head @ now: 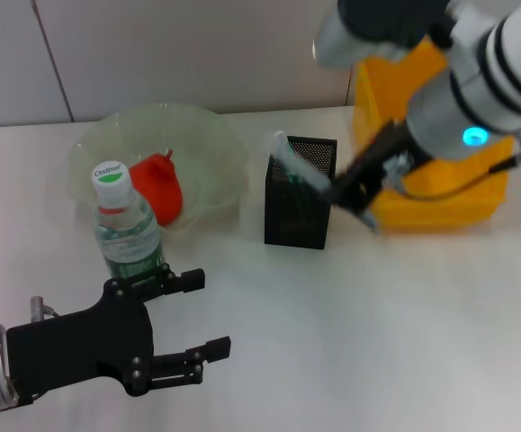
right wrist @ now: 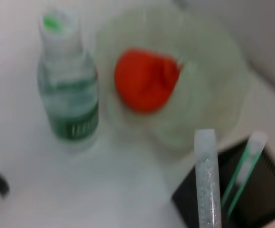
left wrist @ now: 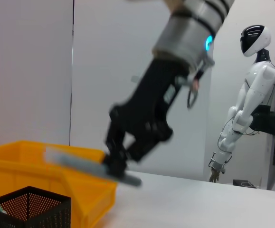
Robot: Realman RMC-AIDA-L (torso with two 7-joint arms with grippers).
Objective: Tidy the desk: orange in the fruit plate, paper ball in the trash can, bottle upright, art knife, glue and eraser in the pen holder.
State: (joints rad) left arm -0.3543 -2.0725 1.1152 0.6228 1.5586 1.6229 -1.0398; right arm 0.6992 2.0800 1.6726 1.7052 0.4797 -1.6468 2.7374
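My right gripper (head: 336, 191) hangs over the black metal mesh pen holder (head: 300, 193), with the bright yellow rectangular plastic trash can (head: 440, 202) just behind it. Its fingers are closed on a slim, pale stick-like item (left wrist: 92, 165); I cannot tell whether this is the glue or the art knife. One end of the item lies above the pen holder's open top. A second slim, green-striped item (right wrist: 241, 173) leans inside the pen holder.

My left gripper (head: 184, 315) rests low over the white desk (head: 377, 333), fingers spread apart and holding nothing, just in front of the small clear plastic bottle (head: 127, 225). The bottle stands upright, its green-topped white cap uppermost, beside the pale green translucent fruit plate (head: 220, 162). The bright orange-red orange (head: 158, 187) lies inside the fruit plate.
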